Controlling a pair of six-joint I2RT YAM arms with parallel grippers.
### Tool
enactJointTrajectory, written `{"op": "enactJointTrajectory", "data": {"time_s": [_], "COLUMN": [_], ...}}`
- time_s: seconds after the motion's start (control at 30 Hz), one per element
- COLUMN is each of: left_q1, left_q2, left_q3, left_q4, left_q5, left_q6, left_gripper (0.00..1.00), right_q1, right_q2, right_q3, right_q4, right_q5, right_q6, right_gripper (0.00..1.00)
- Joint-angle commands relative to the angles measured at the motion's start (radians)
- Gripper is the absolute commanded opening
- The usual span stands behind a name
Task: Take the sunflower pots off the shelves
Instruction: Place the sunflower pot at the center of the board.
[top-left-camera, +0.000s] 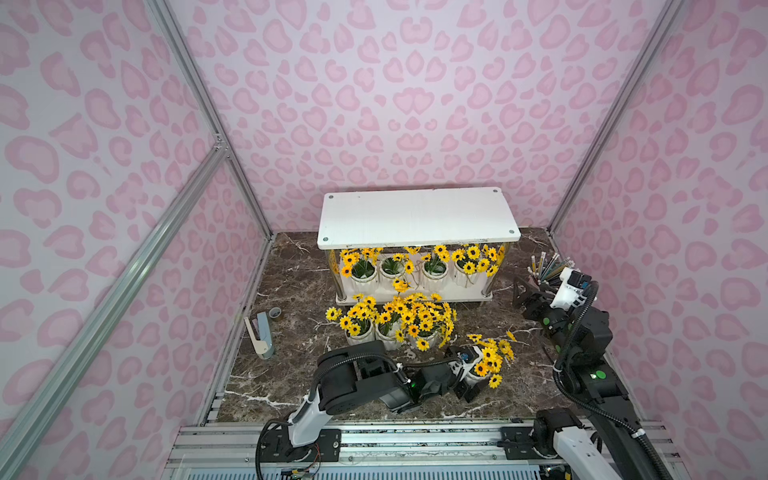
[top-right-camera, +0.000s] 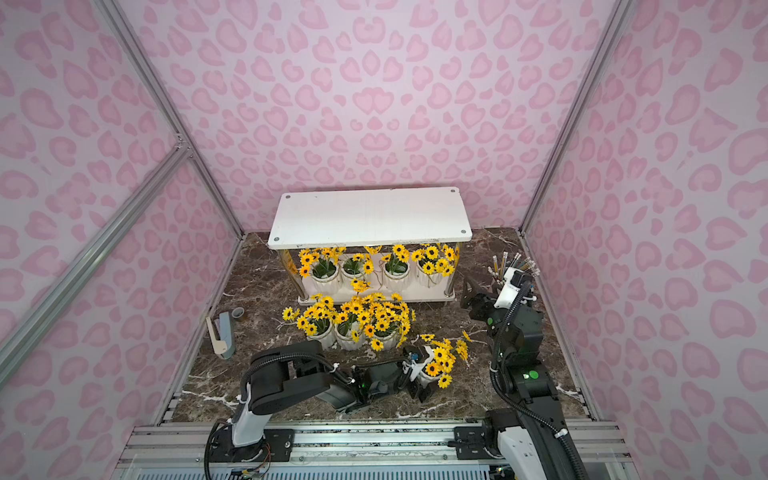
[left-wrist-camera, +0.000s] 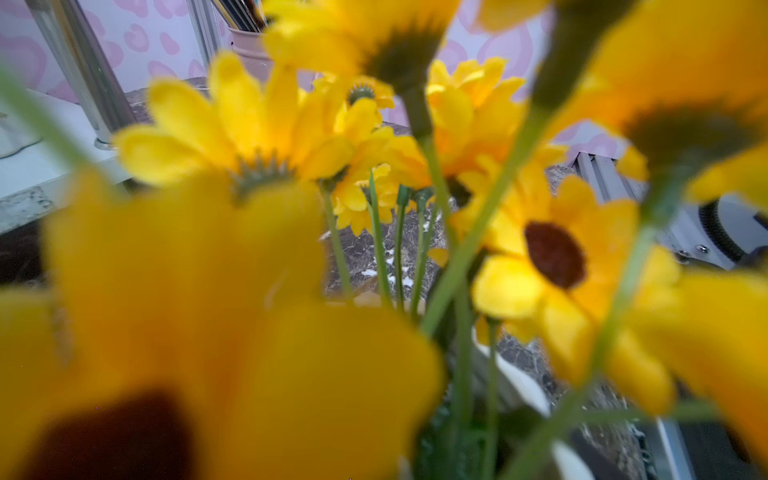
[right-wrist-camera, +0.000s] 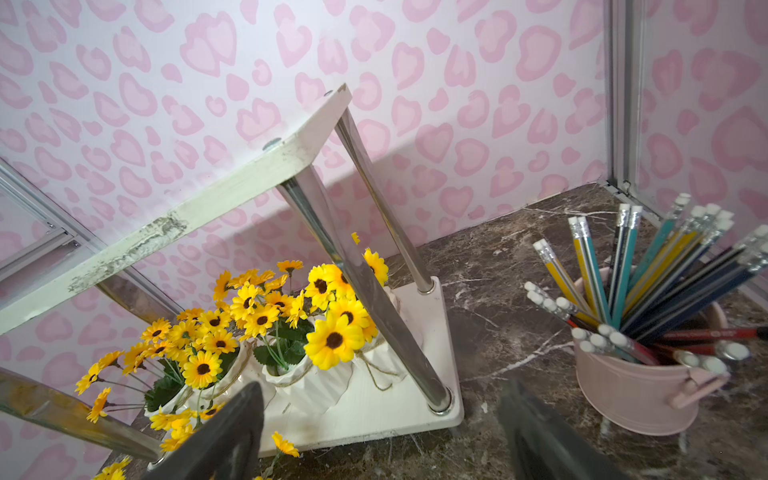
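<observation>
The white shelves (top-left-camera: 417, 216) stand at the back; the top tier is bare. Several sunflower pots (top-left-camera: 435, 272) sit in a row on the lower tier, seen also in the right wrist view (right-wrist-camera: 307, 382). Three more pots (top-left-camera: 388, 336) stand bunched on the marble table in front. My left gripper (top-left-camera: 467, 374) is shut on another sunflower pot (top-left-camera: 492, 359) at the front right, tilted with its flowers leaning right. Its blooms (left-wrist-camera: 552, 257) fill the left wrist view and hide the jaws. My right gripper (top-left-camera: 521, 293) is open and empty by the lower tier's right end (right-wrist-camera: 436, 415).
A pink bucket of pencils (right-wrist-camera: 636, 395) stands at the back right, just right of my right gripper (right-wrist-camera: 382, 440). A beige and grey stapler-like tool (top-left-camera: 259, 332) and a small grey roll (top-left-camera: 274, 312) lie at the left. Pink patterned walls enclose three sides.
</observation>
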Motion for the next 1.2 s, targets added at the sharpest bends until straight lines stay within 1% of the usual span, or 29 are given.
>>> {"op": "enactJointTrajectory", "data": {"time_s": [0.0,0.03,0.13,0.23,0.27,0.3,0.63,0.83,0.97,1.03,1.17], "left_q1": [-0.010,-0.016,-0.019,-0.020,-0.020,-0.022,-0.026,-0.036,-0.053,-0.060,-0.089], "left_q2": [0.009,0.010,0.017,0.033,0.032,0.033,0.002,-0.108,-0.217,-0.279,-0.434], "left_q3": [0.003,0.002,-0.008,-0.011,-0.015,-0.015,-0.034,-0.089,-0.134,-0.160,-0.206], "left_q4": [0.017,0.015,0.028,0.033,0.040,0.042,0.036,0.001,-0.054,-0.096,-0.195], "left_q5": [-0.054,-0.061,-0.073,-0.079,-0.077,-0.076,-0.091,-0.125,-0.163,-0.181,-0.231], "left_q6": [0.004,0.005,-0.001,-0.005,-0.008,-0.012,-0.005,0.003,0.006,-0.001,-0.010], "left_gripper": [0.55,0.59,0.66,0.77,0.82,0.97,0.98,0.98,0.98,0.98,0.98], "right_q1": [0.001,0.002,0.002,0.001,0.002,0.002,0.010,0.017,0.031,0.036,0.046], "right_q2": [0.003,0.003,0.005,0.006,0.006,0.006,0.004,0.024,0.068,0.097,0.154], "right_q3": [0.004,0.006,0.013,0.016,0.016,0.019,0.041,0.073,0.114,0.145,0.208], "right_q4": [0.012,0.010,0.005,0.005,0.001,-0.002,-0.034,-0.101,-0.167,-0.211,-0.322], "right_q5": [-0.024,-0.031,-0.039,-0.060,-0.062,-0.063,-0.061,-0.015,0.038,0.060,0.085], "right_q6": [-0.014,-0.018,-0.023,-0.026,-0.028,-0.031,-0.037,-0.001,0.020,0.024,0.011], "right_gripper": [0.93,0.94,0.96,0.98,0.99,0.98,0.99,0.98,0.98,0.95,0.81]}}
